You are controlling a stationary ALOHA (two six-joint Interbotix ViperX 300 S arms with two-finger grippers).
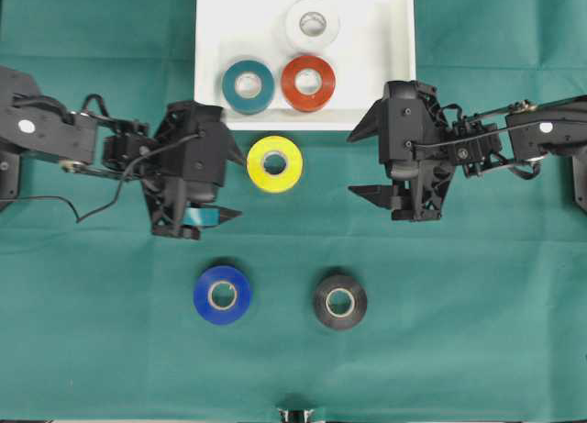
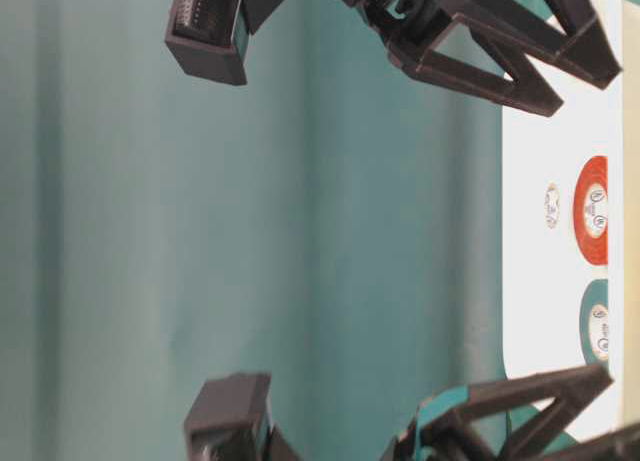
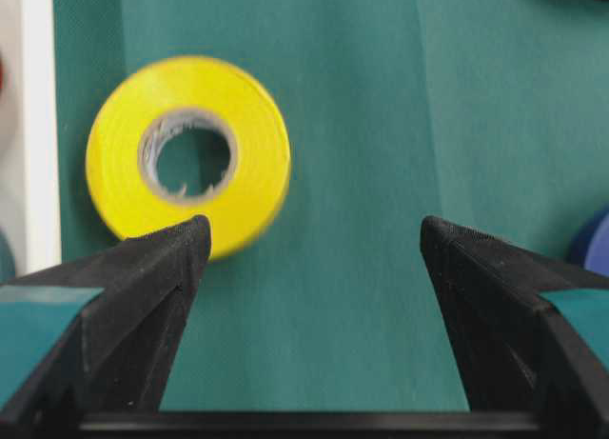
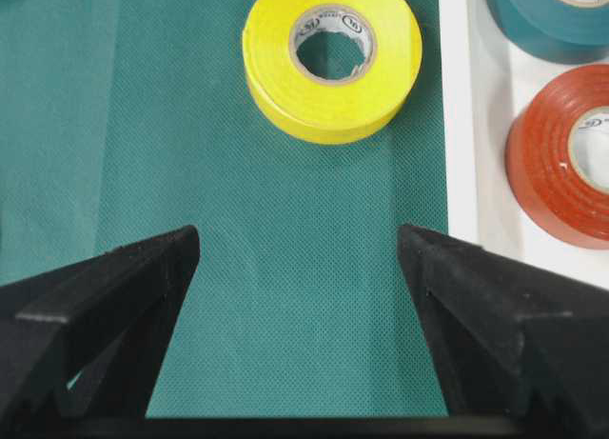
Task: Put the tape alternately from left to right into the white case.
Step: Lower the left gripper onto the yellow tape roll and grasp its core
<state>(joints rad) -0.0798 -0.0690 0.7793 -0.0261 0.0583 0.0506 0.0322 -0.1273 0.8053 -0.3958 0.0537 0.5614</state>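
From my station I saw the worktop (image 1: 92, 350), covered almost edge to edge in a green cloth (image 1: 459, 350) with faint creases. Light fell evenly, without hard shadows. At six o'clock a thin pale strip showed beyond the cloth's edge.

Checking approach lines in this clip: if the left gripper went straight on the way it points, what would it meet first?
Probably the yellow roll. The left gripper is open and the roll lies ahead, off toward its left finger; it could clip that side. Height above the cloth is unclear.
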